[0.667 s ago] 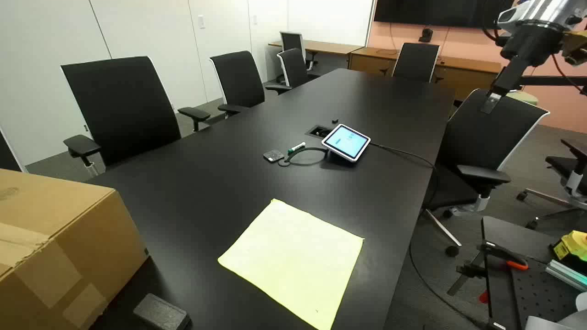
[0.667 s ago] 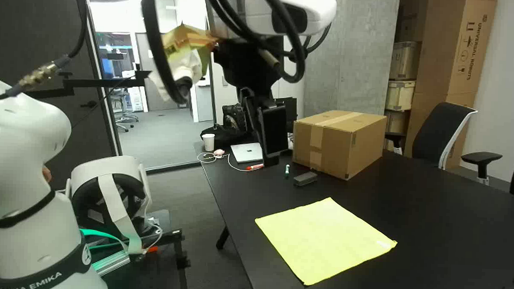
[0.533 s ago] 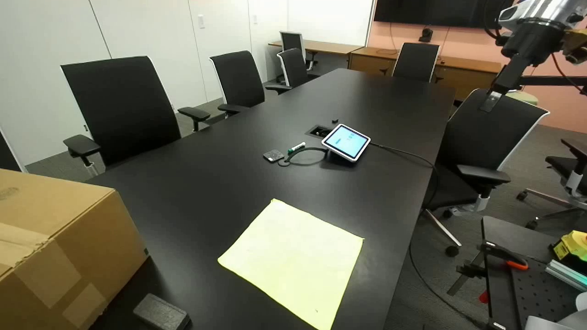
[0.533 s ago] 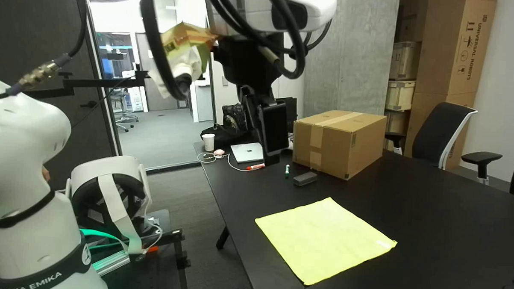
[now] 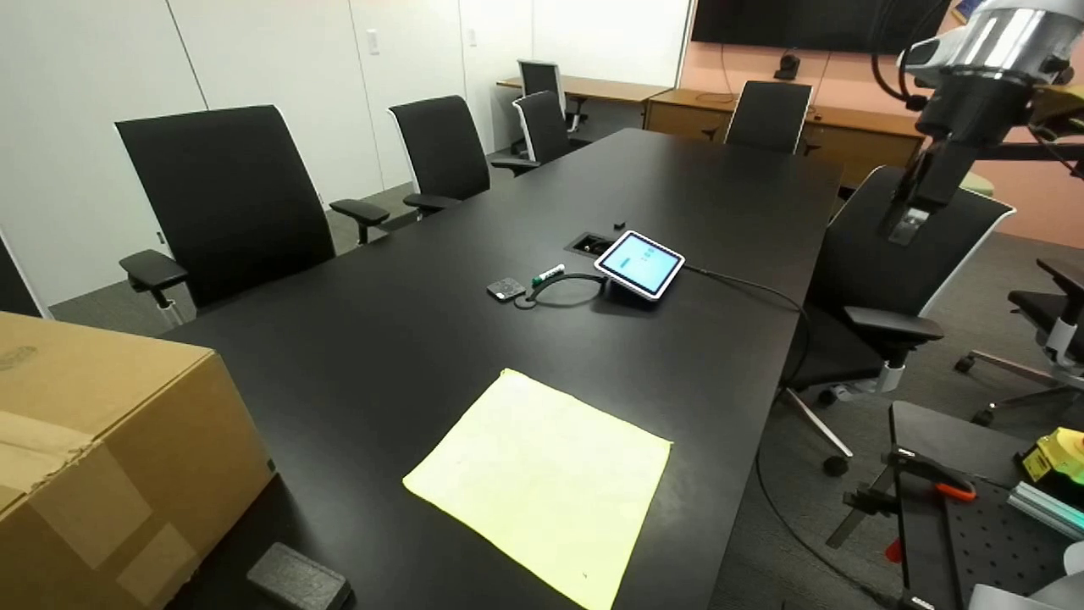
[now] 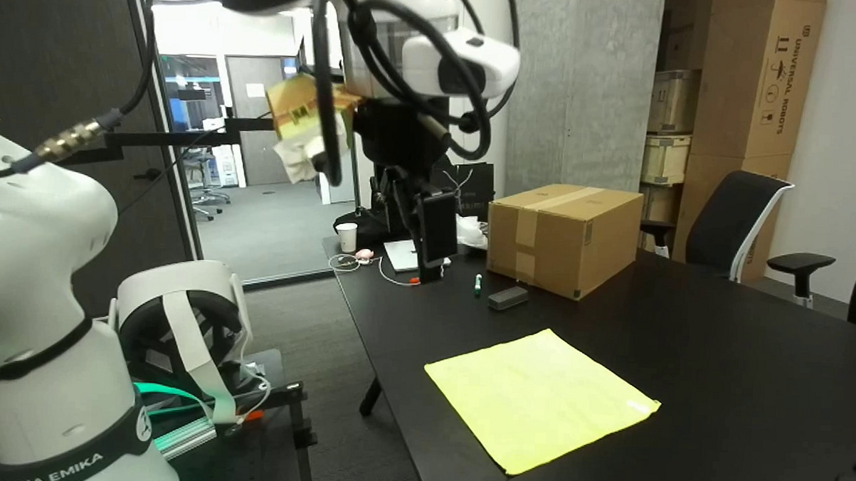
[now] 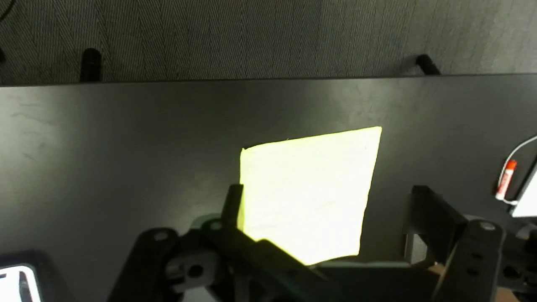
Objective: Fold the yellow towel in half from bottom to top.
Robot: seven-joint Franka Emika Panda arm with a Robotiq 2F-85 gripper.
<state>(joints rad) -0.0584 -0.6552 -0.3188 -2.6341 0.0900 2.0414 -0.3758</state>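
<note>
The yellow towel lies flat and unfolded on the black table, in both exterior views (image 5: 542, 483) (image 6: 540, 401) and in the wrist view (image 7: 310, 188), where it looks almost white. My gripper (image 7: 329, 191) is open with wide-spread fingers and nothing between them. In the wrist view the towel shows beyond and between the fingers, and the left finger and gripper body cover its lower left part. The gripper is raised well above the table and apart from the towel, in both exterior views (image 5: 904, 222) (image 6: 430, 269).
A tan cardboard box (image 6: 556, 238) and a dark grey block (image 6: 508, 298) stand near the towel. A tablet (image 5: 640, 264) with a cable, a marker (image 5: 549, 274) and a small dark square item (image 5: 506, 289) lie farther along the table. A laptop (image 6: 400, 255) and a white cup (image 6: 346, 236) stand at the table's end.
The arm has moved: the gripper sits lower in an exterior view, and farther left and slightly lower in an exterior view from elsewhere. The towel has not moved.
</note>
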